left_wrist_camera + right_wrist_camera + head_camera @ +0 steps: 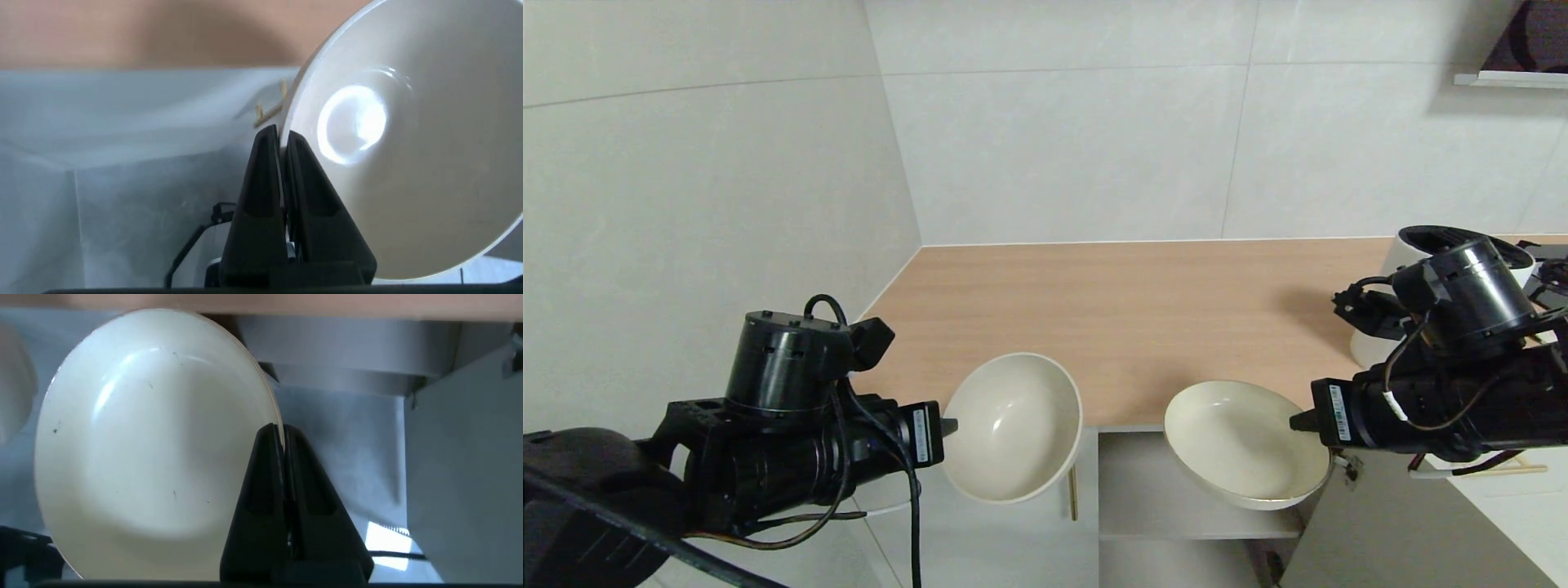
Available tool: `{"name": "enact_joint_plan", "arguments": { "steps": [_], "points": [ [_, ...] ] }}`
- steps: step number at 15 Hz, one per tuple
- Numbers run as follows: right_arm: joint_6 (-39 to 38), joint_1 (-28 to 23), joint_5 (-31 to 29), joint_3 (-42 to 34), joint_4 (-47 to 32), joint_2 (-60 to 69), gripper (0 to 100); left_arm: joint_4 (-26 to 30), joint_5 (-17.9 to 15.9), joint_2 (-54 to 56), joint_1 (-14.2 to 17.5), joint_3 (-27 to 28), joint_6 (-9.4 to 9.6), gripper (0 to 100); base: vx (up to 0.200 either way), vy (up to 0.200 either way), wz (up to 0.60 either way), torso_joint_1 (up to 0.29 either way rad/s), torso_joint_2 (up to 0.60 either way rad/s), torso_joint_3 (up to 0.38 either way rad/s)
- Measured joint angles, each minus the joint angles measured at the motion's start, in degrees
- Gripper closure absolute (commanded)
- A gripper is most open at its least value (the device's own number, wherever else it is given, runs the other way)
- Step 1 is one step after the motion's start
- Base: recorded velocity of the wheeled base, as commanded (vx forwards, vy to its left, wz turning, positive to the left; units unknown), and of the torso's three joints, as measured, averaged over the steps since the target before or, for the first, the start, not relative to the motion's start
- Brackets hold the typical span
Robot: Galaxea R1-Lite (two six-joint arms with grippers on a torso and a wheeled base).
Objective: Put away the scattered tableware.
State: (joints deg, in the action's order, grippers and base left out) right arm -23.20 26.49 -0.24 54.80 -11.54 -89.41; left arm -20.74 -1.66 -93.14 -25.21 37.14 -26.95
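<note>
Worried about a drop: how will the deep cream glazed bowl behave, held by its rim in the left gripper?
The deep cream glazed bowl looks rigid, probably ceramic, so likely breakable if dropped. Its glossy sheen suggests it may slip, as the left gripper pinches only the thin rim. Tilted from one edge, it could pivot between the fingers.

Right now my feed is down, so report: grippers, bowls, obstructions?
Left gripper shut on rim of deep bowl. Right gripper shut on rim of shallow bowl. Both held before open cabinet; path looks clear.
</note>
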Motion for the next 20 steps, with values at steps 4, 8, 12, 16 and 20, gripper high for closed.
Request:
{"name": "enact_joint_plan", "arguments": {
  "steps": [4,8,12,16,20],
  "points": [
    [0.0,0.0,-0.1,-0.1,0.0,-0.6,100,-0.4,0.2,-0.7,-0.3,-0.1,-0.02,100,0.0,0.0,0.0,0.0,0.0,0.0],
    [0.1,0.0,-0.1,0.0,0.0,-1.8,100,-0.5,0.3,-1.5,-0.3,0.0,0.0,100,0.0,0.0,0.0,0.0,0.0,0.0],
    [0.2,0.0,-0.1,-0.1,0.0,-2.3,100,-0.5,1.3,-1.7,-0.3,0.0,-0.02,100,0.0,0.0,0.0,0.0,0.0,0.0],
    [0.2,0.0,-0.2,0.0,0.1,-2.8,100,-0.5,1.5,-1.8,-0.3,0.0,0.0,100,0.0,0.0,0.0,-0.025,0.06,0.03],
    [0.2,0.0,-0.2,-0.1,0.0,-2.9,100,-0.4,1.5,-1.8,-0.3,-0.1,0.0,100,0.0,0.0,0.0,-0.193,0.45,0.24]
  ]
}}
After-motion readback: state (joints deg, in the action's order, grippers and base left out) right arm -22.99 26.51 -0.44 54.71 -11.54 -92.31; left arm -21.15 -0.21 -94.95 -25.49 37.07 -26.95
